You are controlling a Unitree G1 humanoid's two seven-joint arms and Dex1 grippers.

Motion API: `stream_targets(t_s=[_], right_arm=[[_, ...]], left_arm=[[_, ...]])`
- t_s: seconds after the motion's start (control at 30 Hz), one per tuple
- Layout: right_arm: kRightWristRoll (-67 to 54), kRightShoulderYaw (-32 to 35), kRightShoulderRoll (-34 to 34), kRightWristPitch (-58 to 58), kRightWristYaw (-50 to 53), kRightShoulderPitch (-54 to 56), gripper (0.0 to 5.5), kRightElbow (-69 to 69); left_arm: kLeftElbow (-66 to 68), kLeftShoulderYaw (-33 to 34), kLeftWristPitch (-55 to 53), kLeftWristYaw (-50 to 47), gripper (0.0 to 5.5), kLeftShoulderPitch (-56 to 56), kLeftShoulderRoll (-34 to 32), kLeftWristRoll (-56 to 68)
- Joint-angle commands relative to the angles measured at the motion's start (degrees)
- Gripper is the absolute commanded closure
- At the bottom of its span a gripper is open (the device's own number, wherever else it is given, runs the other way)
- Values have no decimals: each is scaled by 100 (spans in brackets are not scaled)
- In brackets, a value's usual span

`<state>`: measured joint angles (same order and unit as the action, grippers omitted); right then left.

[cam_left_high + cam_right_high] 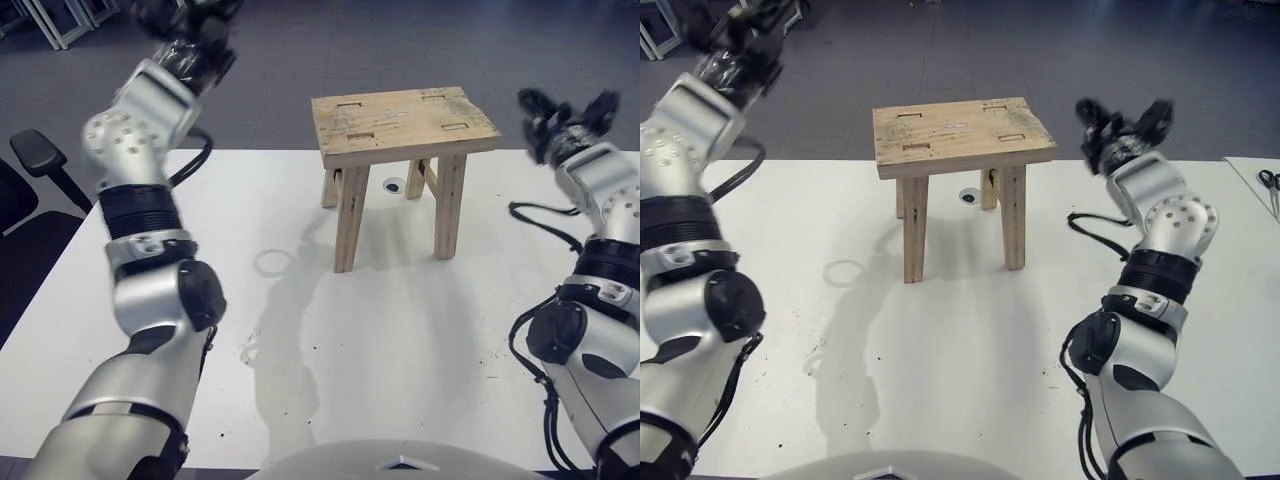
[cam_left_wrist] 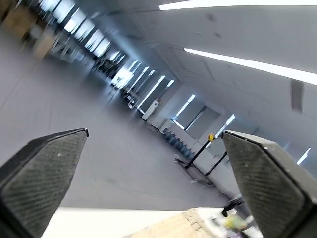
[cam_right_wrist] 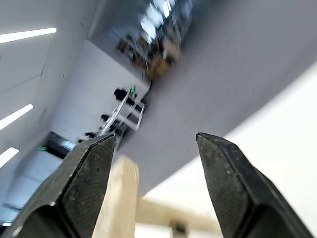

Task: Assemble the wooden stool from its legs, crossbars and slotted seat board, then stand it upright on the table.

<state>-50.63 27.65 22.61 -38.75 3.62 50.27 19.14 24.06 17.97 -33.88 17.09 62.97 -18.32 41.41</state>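
Left eye view has the wooden stool (image 1: 400,125) standing upright on four legs at the far middle of the white counter (image 1: 400,350), with the seat board on top. Both arms are lifted off the counter. The left arm (image 1: 140,130) is high at the far left, well apart from the stool. The right arm (image 1: 600,190) is at the far right, with its end about level with the seat and near its right edge, not touching it. The left jaws stand wide apart and the right jaws part open, with nothing between them.

To my eye the build is done and only a clean retreat is left. I would draw the right arm back and outward first, never across the seat, since a light stool could tip from a nudge.

The only holders here are the four slots (image 1: 362,136) in the seat, one over each leg. I cannot tell whether the leg ends sit flush in them.
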Motion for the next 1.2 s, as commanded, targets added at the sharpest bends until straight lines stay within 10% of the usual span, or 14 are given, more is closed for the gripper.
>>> stream_targets(t_s=[0.03, 0.23, 0.4, 0.63, 0.87, 1.2], right_arm=[[1107, -1236, 16, 840, -953, 484, 252, -661], [2255, -2178, -524, 1351, -1832, 696, 252, 1338], [2585, -2188, -715, 1261, -2042, 94, 252, 1973], [2365, -1910, -867, 1037, -2131, -7, 252, 1313], [2599, -1679, -954, 2095, -1709, -703, 252, -1385], [3822, -2549, -839, 2346, -1341, -3997, 252, -4639]], left_arm=[[92, -762, 1028, 115, 51, 360, 374, -982], [2338, -1449, 2197, 267, 51, 328, 823, -2318], [3549, -2618, 1117, 760, 51, -696, 1181, -3441], [3635, -1950, 1805, 375, 51, -318, 962, -3193], [-471, -742, 2608, 217, 51, -1379, 1194, -1824], [-4766, -1494, 2124, -681, 51, -5340, 827, -3286]])
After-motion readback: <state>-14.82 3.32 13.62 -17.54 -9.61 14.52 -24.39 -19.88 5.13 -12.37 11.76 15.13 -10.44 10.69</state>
